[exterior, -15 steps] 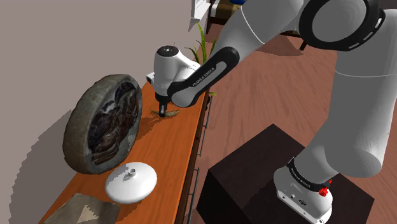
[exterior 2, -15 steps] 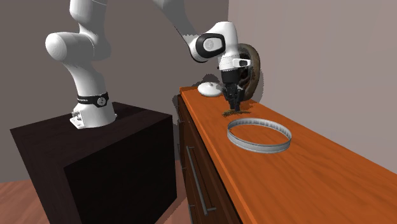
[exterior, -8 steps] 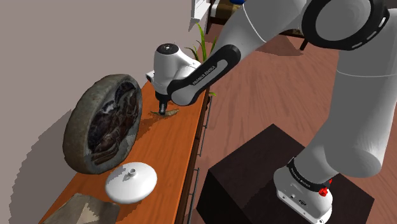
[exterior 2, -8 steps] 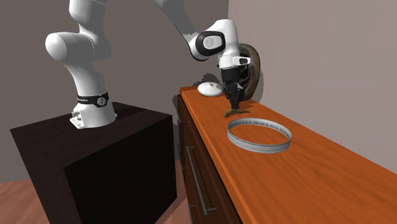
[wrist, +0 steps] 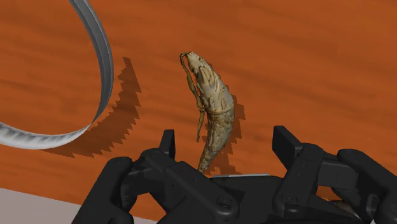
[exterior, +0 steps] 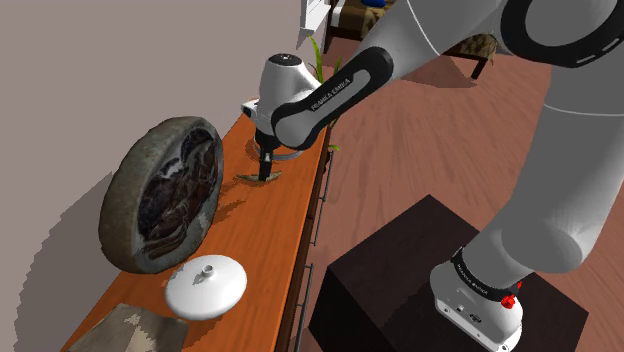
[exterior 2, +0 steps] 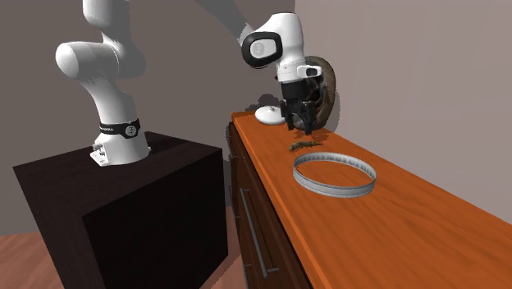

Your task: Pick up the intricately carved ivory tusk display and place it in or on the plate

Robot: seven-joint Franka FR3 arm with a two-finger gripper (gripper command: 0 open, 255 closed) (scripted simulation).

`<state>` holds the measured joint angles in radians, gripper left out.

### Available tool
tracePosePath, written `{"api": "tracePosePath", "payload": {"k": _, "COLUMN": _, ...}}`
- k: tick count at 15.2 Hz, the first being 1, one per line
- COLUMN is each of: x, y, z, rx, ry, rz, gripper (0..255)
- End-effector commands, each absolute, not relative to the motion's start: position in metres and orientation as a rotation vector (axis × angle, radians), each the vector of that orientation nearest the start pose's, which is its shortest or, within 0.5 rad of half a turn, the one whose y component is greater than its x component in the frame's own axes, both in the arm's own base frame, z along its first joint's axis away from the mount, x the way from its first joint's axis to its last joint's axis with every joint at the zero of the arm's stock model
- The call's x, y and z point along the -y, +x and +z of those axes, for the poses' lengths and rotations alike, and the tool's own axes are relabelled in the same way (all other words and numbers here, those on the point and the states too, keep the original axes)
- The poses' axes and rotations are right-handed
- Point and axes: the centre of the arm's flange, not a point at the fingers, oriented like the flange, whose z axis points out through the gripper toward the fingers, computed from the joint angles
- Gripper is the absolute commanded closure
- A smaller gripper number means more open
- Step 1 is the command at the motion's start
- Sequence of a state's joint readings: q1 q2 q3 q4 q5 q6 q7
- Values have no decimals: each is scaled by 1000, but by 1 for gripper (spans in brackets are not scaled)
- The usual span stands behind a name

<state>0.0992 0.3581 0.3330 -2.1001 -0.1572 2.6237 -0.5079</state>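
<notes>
The carved tusk is a curved, tan-brown piece lying on the orange wooden top. It lies just outside the grey ring-shaped plate. My gripper hangs above it, open, with both black fingers spread to either side of the tusk and touching nothing. In the second exterior view the gripper sits a short way above the tusk, and the plate lies nearer the camera. In the shoulder view the gripper is over the tusk.
A large dark round carved disc leans on the wall. A white lidded dish and a grey-brown lump sit beyond it along the top. The dresser's front edge drops to drawers. My dark stand is beside it.
The gripper was shut down at the tusk; now it has opened and risen, shifting a little toward the plate. The tusk stays on the wood beside the plate.
</notes>
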Motion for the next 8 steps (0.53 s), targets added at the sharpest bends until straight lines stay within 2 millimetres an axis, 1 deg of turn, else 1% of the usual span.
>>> {"api": "tracePosePath", "payload": {"k": 1, "x": -239, "y": 548, "z": 271, "rx": 1578, "ry": -2642, "rz": -311, "gripper": 0}}
{"api": "tracePosePath", "payload": {"k": 6, "x": -243, "y": 552, "z": 245, "rx": 1578, "ry": -2642, "rz": -311, "gripper": 0}}
{"api": "tracePosePath", "payload": {"k": 7, "x": -244, "y": 553, "z": 237, "rx": 1578, "ry": -2642, "rz": -311, "gripper": 0}}
{"api": "tracePosePath", "payload": {"k": 8, "x": -244, "y": 553, "z": 237, "rx": 1578, "ry": -2642, "rz": -311, "gripper": 0}}
